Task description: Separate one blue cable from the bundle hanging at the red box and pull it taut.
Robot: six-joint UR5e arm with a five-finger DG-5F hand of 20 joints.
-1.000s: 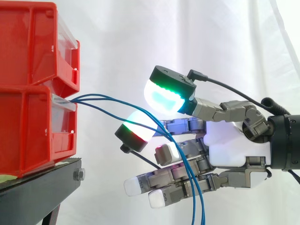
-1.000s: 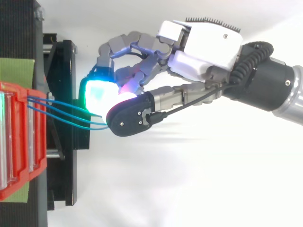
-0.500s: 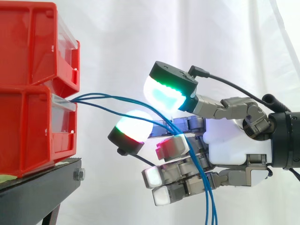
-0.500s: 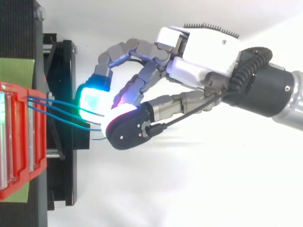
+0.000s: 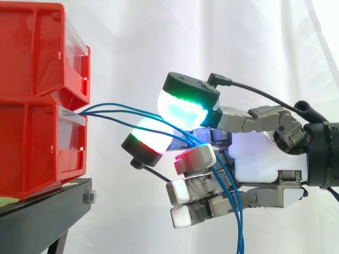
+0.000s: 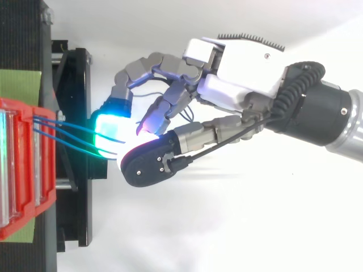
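Fingers (image 5: 193,159) are curling inward and closing narrowly round the blue cables (image 5: 122,112), which are threading between them. Whether any single strand is being pinched apart from the others cannot be told.

The hand (image 5: 265,159) is sitting to the right of the box (image 5: 32,143), level with its front opening and well clear of it, with its palm facing the side camera. In the top view the hand (image 6: 249,62) is reaching toward the box (image 6: 22,170) from the right, fingers leading.

Three cables are leaving the front lip of the box and running rightward, away from it, in shallow arcs rather than straight lines. They are passing between two large pads: one glowing green and cyan (image 5: 185,106) on the upper side, one glowing white with a red and green edge (image 5: 151,140) just below. Beyond the pads, on the side far from the box, the cables are crossing the curled fingers and hanging straight down past the lowest fingertips. From above, the cables (image 6: 68,127) are spanning the gap from the box to the cyan pad (image 6: 110,131).

A second red bin (image 5: 37,47) is sitting directly on top of the box. Under the box, a black stand (image 5: 42,217) is carrying it. Behind the box, a white curtain (image 5: 212,37) is hanging.
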